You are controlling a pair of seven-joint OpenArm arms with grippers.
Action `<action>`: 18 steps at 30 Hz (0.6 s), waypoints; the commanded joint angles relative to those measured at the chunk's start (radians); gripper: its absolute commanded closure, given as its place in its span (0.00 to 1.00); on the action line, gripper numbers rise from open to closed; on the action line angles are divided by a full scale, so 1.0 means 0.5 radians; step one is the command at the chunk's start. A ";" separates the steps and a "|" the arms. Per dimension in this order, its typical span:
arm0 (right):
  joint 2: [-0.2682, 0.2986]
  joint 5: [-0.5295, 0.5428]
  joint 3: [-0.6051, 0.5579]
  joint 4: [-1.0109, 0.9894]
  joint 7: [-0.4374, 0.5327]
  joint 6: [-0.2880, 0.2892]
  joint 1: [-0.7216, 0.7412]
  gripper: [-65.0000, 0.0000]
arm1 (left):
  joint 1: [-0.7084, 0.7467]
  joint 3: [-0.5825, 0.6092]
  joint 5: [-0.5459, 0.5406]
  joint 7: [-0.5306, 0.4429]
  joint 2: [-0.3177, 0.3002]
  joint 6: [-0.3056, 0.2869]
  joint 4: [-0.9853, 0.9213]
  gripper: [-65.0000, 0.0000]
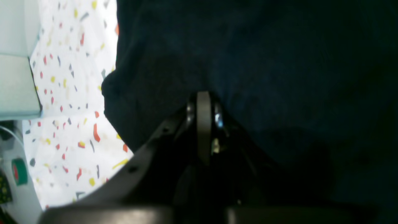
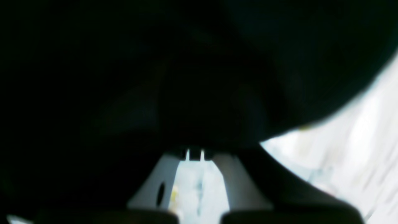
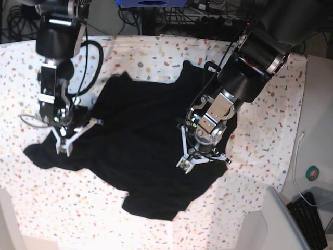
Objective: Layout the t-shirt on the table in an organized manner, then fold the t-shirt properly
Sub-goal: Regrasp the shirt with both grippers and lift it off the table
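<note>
The black t-shirt (image 3: 140,140) lies crumpled and spread across the middle of the speckled table (image 3: 255,172), with no print showing. Over the shirt's right part, my left gripper (image 3: 200,155) points down into the cloth. In the left wrist view its fingertips (image 1: 203,96) are pressed together with the t-shirt (image 1: 264,62) bunched around them. My right gripper (image 3: 70,136) sits on the shirt's left edge, near a sleeve. The right wrist view shows the right gripper (image 2: 194,151) shut, its tips buried in the dark t-shirt (image 2: 155,77), with table (image 2: 357,149) beyond.
A plain grey side surface (image 3: 317,130) borders the table on the right, carrying a green tape roll (image 3: 314,173), a white cable and a keyboard (image 3: 312,219). A pale box (image 3: 276,224) stands at the front right. Cables and equipment crowd the back edge.
</note>
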 commanded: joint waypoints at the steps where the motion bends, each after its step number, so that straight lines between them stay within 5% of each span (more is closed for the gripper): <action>1: 0.028 -0.040 0.005 -0.116 0.016 -0.014 0.084 1.00 | 0.035 0.020 -0.027 0.120 -0.054 -0.014 0.044 1.00; 10: 0.071 -0.052 -0.001 -0.997 0.344 -0.011 0.747 1.00 | 0.673 0.069 -0.027 0.758 -0.312 -0.014 1.137 1.00; 13: 0.007 -0.049 -0.139 -1.101 0.439 0.096 0.855 1.00 | 0.817 0.079 -0.027 0.872 -0.288 -0.014 1.428 1.00; 18: -0.070 -0.043 -0.483 -1.098 0.559 0.201 0.919 1.00 | 0.811 0.063 -0.027 0.896 -0.064 -0.014 1.530 1.00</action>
